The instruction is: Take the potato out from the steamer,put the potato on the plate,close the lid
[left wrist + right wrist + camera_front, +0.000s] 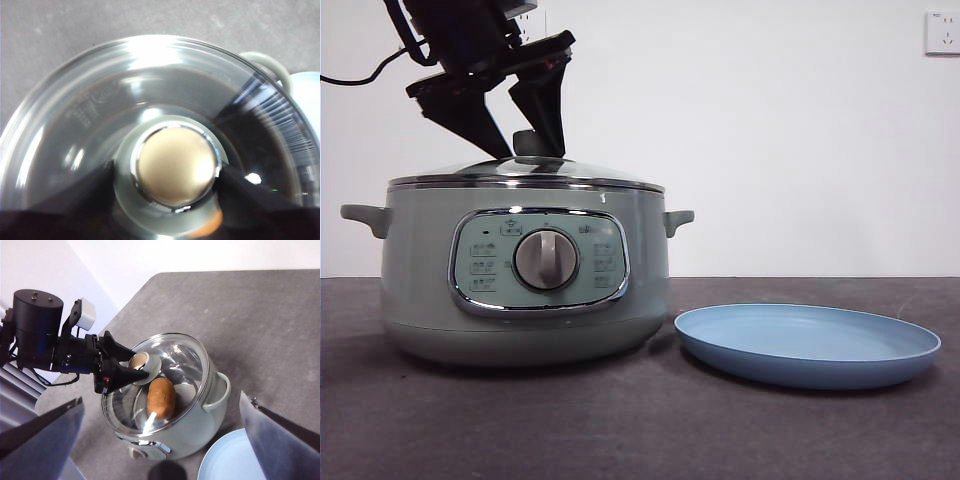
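The potato lies inside the steamer, under the glass lid, a little below the centre of the right wrist view; its long axis runs nearly up and down in that picture, and the lid's knob stands just above and left of it; so the potato cannot be reached until the lid goes up. The left gripper is the one at work: in the front view it comes down from the upper left of the frame, and its two black jaws stand on either side of the knob; in the left wrist view the jaws are closing on the knob from both sides, not yet clamped on it, though their tips are blurred and dark there. The lid sits flat on the steamer's rim in the front view, not yet raised. The right gripper waits high above the table with its jaws wide apart, holding nothing, and it looks down on the pot and on the plate; the plate is at the lower right of the front view, just beside the steamer and bare. The potato is orange-brown, oval and smooth, much smaller than the pot; a small orange patch of it also shows through the glass at the bottom edge of the left wrist view.
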You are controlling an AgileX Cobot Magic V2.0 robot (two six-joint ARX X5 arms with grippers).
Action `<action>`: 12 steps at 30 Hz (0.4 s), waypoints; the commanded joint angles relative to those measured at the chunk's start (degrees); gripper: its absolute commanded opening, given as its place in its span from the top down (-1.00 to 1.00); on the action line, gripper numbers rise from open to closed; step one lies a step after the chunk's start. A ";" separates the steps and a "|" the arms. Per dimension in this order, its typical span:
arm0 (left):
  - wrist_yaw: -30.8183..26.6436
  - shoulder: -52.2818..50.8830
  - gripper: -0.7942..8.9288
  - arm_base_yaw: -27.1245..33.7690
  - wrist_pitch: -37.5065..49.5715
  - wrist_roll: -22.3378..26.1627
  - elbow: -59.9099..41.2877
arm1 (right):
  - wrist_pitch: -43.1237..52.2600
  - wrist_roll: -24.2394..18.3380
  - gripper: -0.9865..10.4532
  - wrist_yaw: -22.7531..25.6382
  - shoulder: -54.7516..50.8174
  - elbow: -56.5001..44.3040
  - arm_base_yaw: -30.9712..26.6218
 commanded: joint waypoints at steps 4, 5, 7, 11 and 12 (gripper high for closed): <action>0.07 0.37 0.85 -0.55 -0.28 0.48 -0.07 | -0.20 -0.46 -0.38 -0.04 0.07 0.17 0.17; 0.04 0.37 0.85 -0.55 -0.28 0.48 -0.07 | -0.17 -0.44 -0.38 -0.07 0.07 0.17 0.17; 0.04 0.35 0.85 -0.55 -0.26 0.68 -0.07 | -0.20 -0.44 -0.38 -0.09 0.07 0.17 0.17; 0.00 -0.20 0.85 -0.52 0.66 1.09 0.04 | -0.17 -0.22 -0.38 -0.31 0.07 0.17 0.17; -0.02 -0.35 0.85 -0.50 0.66 1.31 0.35 | -0.15 0.07 -0.38 -0.37 0.07 0.17 0.17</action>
